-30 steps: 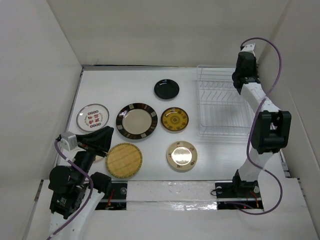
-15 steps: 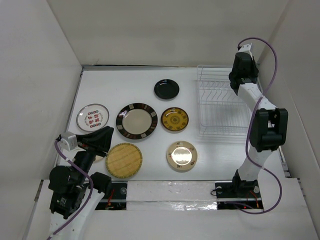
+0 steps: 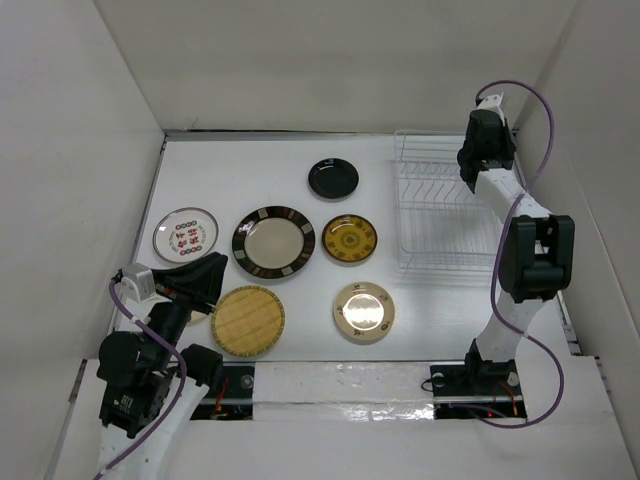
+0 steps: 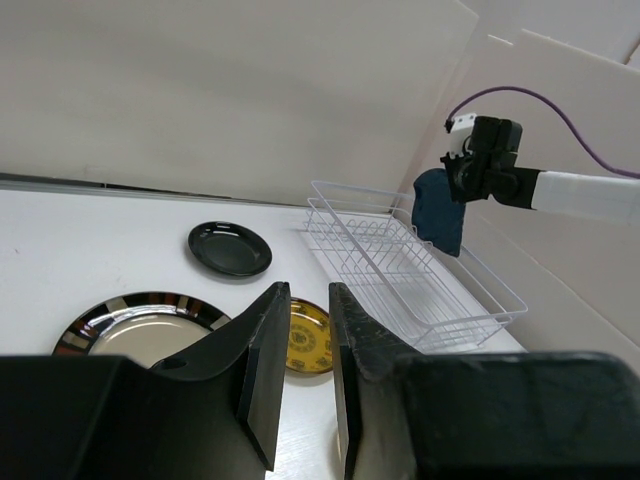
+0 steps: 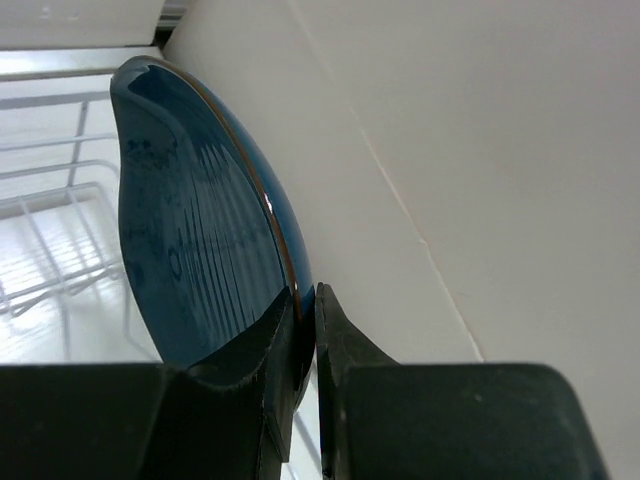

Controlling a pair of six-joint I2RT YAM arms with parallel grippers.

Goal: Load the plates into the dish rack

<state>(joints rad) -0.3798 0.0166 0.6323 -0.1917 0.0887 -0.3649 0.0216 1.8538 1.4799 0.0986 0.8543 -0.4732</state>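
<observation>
**Right tool** [image 5: 305, 305]: pressed onto the rim of the blue plate [image 5: 200, 230], one finger on each face. The plate is held on edge, not flat, most likely so it can slide down between upright prongs. It hangs above the far right end of the rack [image 3: 440, 220], not yet seated.

**Rack:** white wire, on the right side of the worktop [image 3: 250, 170]; no plate shows in it. The task looks barely begun.

**Obstruction:** the side wall [image 5: 450, 150] runs just beside the plate's back face and leaves little room on that side. The rack's own prongs and rim wires are the likely snag on the way down.

**Left tool** [image 4: 306, 290]: fingers partly spread, nothing between them, high over the near left corner. It seems parked clear of the work.

**Waiting flat on the worktop, left of the rack:**
- black plate [image 3: 333, 178], furthest back
- striped-rim plate [image 3: 273, 241]
- yellow plate [image 3: 349, 238], nearest the rack
- cream plate [image 3: 363, 311]
- woven-look plate [image 3: 248, 320], just beside the left tool
- white plate with red marks [image 3: 185, 233]

None overlap.
</observation>
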